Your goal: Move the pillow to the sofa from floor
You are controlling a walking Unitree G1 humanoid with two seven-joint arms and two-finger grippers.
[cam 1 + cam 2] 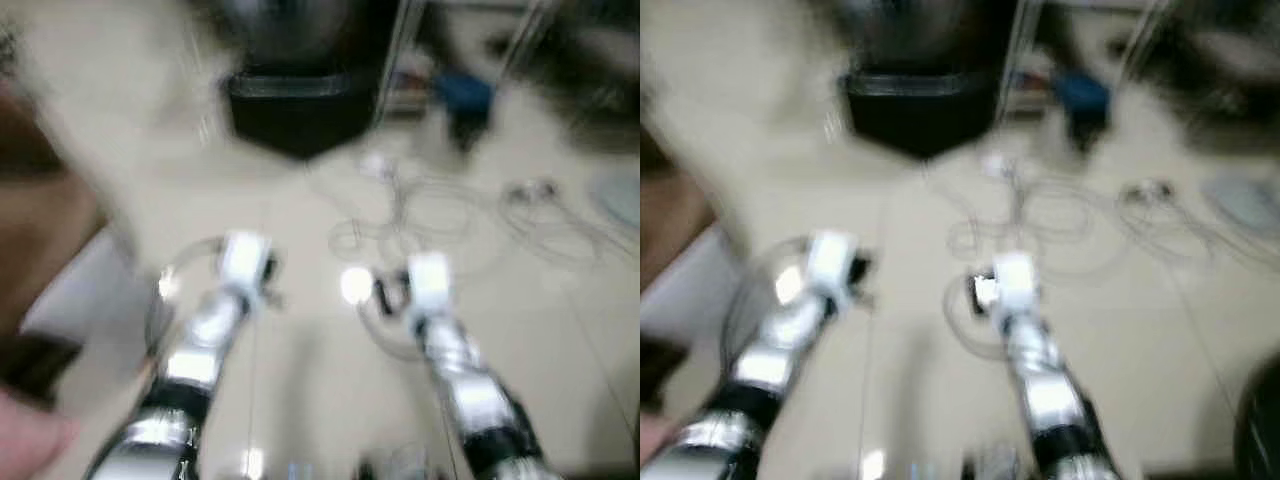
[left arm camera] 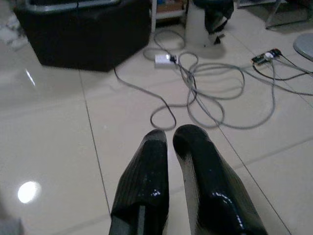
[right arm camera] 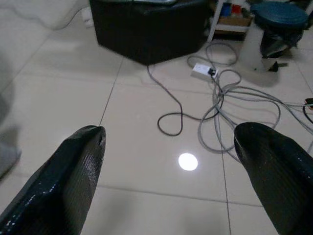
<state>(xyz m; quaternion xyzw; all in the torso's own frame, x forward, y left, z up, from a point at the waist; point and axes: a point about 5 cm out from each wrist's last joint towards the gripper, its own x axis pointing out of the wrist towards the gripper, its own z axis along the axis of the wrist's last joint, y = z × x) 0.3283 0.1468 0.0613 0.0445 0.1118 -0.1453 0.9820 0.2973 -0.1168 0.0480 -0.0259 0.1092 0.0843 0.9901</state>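
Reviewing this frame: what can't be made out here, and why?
- Pillow: not identifiable; motion blur smears both eye views.
- Brown and white shapes at the left edge of the left eye view: blurred and cut off, possibly furniture.
- Black box: its top is cut off by the edge of the left wrist view.
- Items on the shelf behind the cables: too small in the right wrist view.

Home room: tiled floor (image 3: 146, 161), loose cables (image 2: 215, 93).

Head and wrist views floorward
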